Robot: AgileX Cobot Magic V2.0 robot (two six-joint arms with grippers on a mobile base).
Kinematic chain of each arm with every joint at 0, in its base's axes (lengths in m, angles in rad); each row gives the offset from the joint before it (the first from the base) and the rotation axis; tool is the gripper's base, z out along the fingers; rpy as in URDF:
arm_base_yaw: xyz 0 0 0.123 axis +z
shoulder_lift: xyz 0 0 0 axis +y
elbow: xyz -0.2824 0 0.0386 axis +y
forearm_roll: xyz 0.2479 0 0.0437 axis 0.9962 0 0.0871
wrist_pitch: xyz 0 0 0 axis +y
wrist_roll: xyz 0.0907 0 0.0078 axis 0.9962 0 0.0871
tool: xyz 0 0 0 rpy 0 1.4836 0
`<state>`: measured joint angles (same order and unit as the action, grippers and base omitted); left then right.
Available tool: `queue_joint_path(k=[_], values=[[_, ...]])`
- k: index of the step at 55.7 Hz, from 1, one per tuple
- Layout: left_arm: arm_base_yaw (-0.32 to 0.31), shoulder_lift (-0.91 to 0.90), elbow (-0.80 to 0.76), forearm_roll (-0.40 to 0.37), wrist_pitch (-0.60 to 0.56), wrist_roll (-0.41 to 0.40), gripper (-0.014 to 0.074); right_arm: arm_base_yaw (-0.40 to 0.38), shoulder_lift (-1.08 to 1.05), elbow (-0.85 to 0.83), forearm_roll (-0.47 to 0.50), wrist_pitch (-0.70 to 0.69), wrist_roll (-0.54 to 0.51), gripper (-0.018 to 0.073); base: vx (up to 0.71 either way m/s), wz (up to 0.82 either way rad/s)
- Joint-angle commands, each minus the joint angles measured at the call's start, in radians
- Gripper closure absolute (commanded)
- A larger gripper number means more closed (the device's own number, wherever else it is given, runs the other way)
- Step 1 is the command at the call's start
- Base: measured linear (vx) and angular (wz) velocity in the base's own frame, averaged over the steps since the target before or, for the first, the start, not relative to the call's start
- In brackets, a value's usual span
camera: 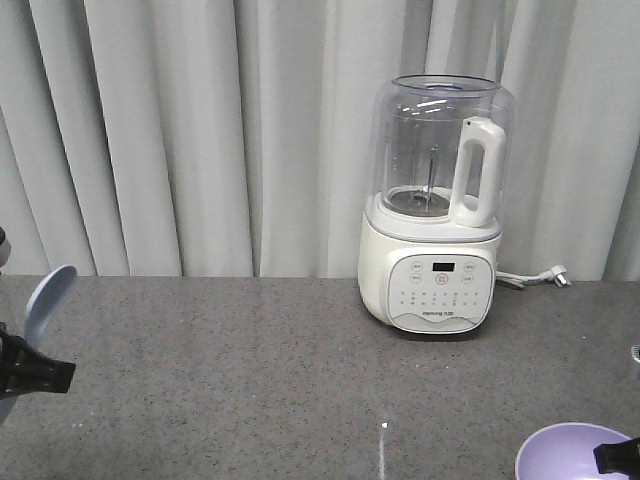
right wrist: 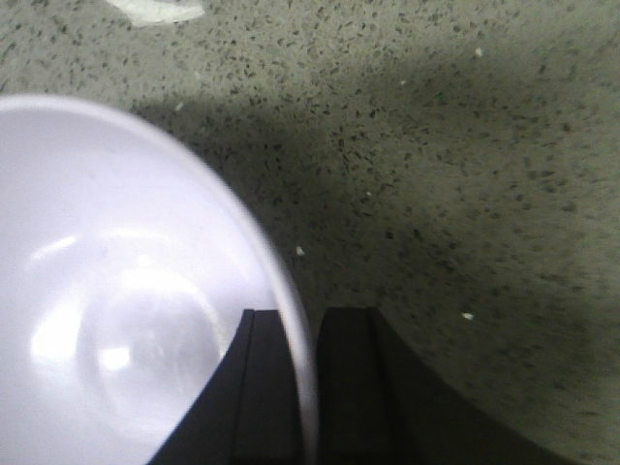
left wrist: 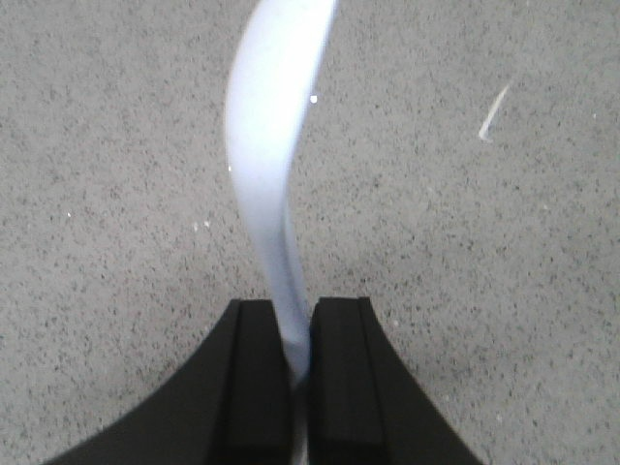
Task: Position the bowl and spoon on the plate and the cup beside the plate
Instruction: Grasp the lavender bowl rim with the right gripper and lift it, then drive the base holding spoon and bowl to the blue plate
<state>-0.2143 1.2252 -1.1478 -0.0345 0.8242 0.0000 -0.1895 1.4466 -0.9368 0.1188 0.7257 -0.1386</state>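
My left gripper [left wrist: 300, 312] is shut on the handle of the pale bluish-white spoon [left wrist: 266, 165]. The spoon's scoop [camera: 48, 300] sticks up at the far left of the front view, above the grey counter [camera: 250, 380]. My right gripper [right wrist: 308, 325] is shut on the rim of the lavender bowl [right wrist: 107, 291], one finger inside the bowl and one outside. The bowl [camera: 565, 452] shows at the bottom right of the front view, with a black fingertip [camera: 615, 457] at its edge. The plate and the cup are out of view.
A white blender [camera: 437, 210] with a clear jug stands at the back right of the counter, its cord and plug [camera: 545, 277] trailing right. Grey curtains [camera: 180, 130] hang behind. A small white scrap [right wrist: 155, 10] lies on the counter.
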Motion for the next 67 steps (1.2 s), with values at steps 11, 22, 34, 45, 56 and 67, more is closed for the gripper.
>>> queue_joint_path(k=[11, 22, 34, 45, 56, 67], values=[[-0.002, -0.14, 0.089, -0.009, -0.239, 0.0, 0.0602, 0.015, -0.365, -0.023, 0.197, -0.075, -0.234, 0.0569, 0.0, 0.0], [-0.002, -0.308, 0.257, -0.01, -0.367, 0.0, 0.0599, 0.096, -0.624, 0.038, 0.385, -0.128, -0.457, 0.0568, 0.0, 0.0], [-0.002, -0.536, 0.434, -0.012, -0.448, 0.0, 0.0599, 0.114, -0.89, 0.153, 0.5, -0.208, -0.512, 0.0568, 0.0, 0.0], [-0.002, -0.707, 0.538, -0.048, -0.532, -0.013, 0.0599, 0.114, -0.987, 0.213, 0.5, -0.217, -0.512, 0.0568, 0.0, 0.0], [-0.002, -0.754, 0.549, -0.058, -0.579, -0.012, 0.0599, 0.114, -0.99, 0.216, 0.5, -0.216, -0.512, 0.0568, 0.0, 0.0], [-0.002, -0.754, 0.549, -0.059, -0.571, -0.012, 0.0599, 0.114, -0.99, 0.216, 0.5, -0.215, -0.512, 0.0568, 0.0, 0.0]])
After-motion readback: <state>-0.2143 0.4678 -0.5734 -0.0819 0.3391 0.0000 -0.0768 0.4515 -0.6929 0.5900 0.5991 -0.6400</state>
